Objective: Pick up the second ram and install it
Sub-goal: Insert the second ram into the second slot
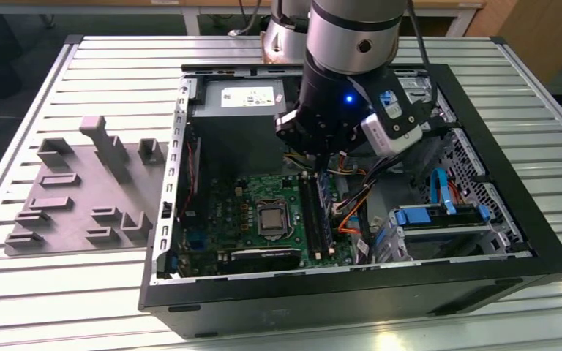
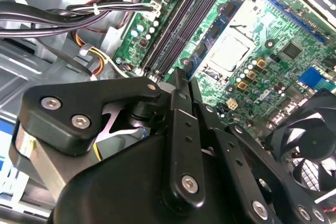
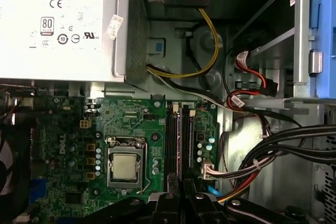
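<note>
The gripper (image 2: 181,74) is hanging inside the open computer case (image 1: 515,183), directly over the memory slots (image 3: 181,140) that are running alongside the processor socket (image 3: 125,166), on the side of the socket facing the bundled cables (image 3: 273,150). In the second wrist view its fingers (image 2: 185,129) are sitting pressed close together, tips pointing down at the slot ends, and the blue memory stick is showing between them.

The second ram (image 1: 321,210) appears to be held on edge above those slots, just beside the processor socket. From the exterior view this is hard to confirm, because the arm is covering the far end of the stick. If that reading is right, the picking-up and carrying are looking done, but the stick is not yet sitting where it belongs.

What is remaining is the seating. The board is not yet lying fully down along its length, and the end clips are not yet gripping it. The grey tray (image 1: 76,197) is lying outside the case, well apart from the processor socket
</note>
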You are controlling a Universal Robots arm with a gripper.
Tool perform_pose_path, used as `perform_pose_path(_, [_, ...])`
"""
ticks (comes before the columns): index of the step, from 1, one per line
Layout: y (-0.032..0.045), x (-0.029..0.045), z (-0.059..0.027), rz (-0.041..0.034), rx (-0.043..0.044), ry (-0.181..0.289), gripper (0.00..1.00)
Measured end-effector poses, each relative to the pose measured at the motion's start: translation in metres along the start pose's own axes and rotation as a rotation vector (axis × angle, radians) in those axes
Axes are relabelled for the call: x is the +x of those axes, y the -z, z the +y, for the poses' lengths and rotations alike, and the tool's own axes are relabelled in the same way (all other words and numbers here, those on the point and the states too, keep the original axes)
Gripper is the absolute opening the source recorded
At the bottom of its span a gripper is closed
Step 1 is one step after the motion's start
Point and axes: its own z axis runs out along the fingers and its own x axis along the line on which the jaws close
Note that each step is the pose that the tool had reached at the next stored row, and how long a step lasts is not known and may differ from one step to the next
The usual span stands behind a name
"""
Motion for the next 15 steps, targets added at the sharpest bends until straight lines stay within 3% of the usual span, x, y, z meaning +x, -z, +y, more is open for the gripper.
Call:
perform_pose_path(6, [-0.007,0.0,-0.0002,-0.0001,0.0,-0.008,0.14])
perform_pose_path(15, [-0.0088,0.0,-0.0001,-0.0003,-0.0005,-0.009,0.14])
